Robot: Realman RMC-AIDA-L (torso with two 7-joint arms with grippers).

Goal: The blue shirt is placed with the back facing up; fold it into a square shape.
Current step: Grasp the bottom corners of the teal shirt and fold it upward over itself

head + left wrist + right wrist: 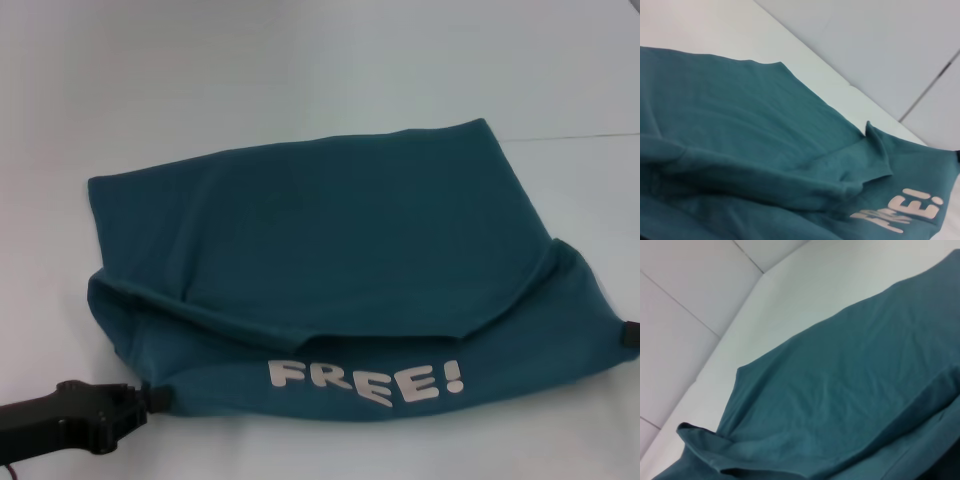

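Observation:
The blue shirt (340,230) lies spread on the white table (300,70). Its near edge is turned over and raised, so the white lettering "FREE!" (365,382) shows along the front. My left gripper (155,398) is shut on the shirt's near left corner. My right gripper (630,336) shows only as a black sliver at the right border, where the near right corner is pulled to a point. The fabric hangs stretched between the two. The shirt also fills the left wrist view (740,125), with the lettering (905,212), and the right wrist view (850,390).
The white table extends beyond the shirt at the back and on the left. A thin seam (580,137) crosses the surface at the back right. Pale wall panels (685,315) stand beyond the table's far edge in the wrist views.

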